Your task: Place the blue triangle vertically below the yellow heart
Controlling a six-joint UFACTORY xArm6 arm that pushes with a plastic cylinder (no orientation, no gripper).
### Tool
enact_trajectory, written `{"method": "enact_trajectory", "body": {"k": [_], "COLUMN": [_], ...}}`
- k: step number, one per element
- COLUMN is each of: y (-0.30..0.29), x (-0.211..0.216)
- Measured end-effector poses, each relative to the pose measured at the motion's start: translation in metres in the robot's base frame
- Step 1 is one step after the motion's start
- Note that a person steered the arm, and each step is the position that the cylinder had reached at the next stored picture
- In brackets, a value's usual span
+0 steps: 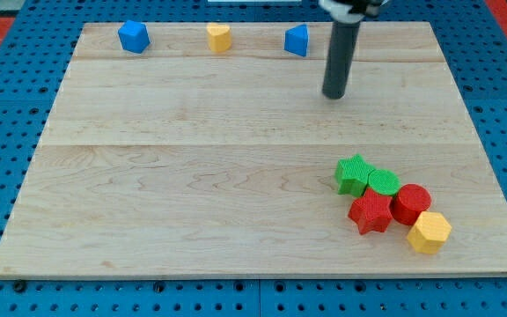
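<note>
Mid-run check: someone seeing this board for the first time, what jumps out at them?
First the dark rod dropping in from the view's top, my tip resting on bare wood just right of and below the blue triangle. Next, the tight cluster at the lower right: green star, green round block, red star, red cylinder, yellow hexagon. Along the top edge sit the yellow heart and another blue block.

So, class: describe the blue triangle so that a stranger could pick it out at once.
Look along the wooden board's top edge, where three blocks sit in a row. The blue triangle is the rightmost, just left of my tip and right of the yellow heart. The other blue block, far left, is chunkier and many-sided.
</note>
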State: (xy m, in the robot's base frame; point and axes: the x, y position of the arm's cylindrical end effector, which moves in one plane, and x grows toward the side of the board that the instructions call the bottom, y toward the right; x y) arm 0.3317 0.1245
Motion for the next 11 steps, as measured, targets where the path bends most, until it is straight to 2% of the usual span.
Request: {"method": "enact_trajectory", "body": {"k": [1, 2, 3, 4, 5, 6, 7, 11], "y": [0.020, 0.054, 0.082, 0.041, -0.031, -0.085, -0.110, -0.136], "x": [-0.056, -0.083, -0.087, -0.106, -0.118, -0.105, -0.084, -0.059]}}
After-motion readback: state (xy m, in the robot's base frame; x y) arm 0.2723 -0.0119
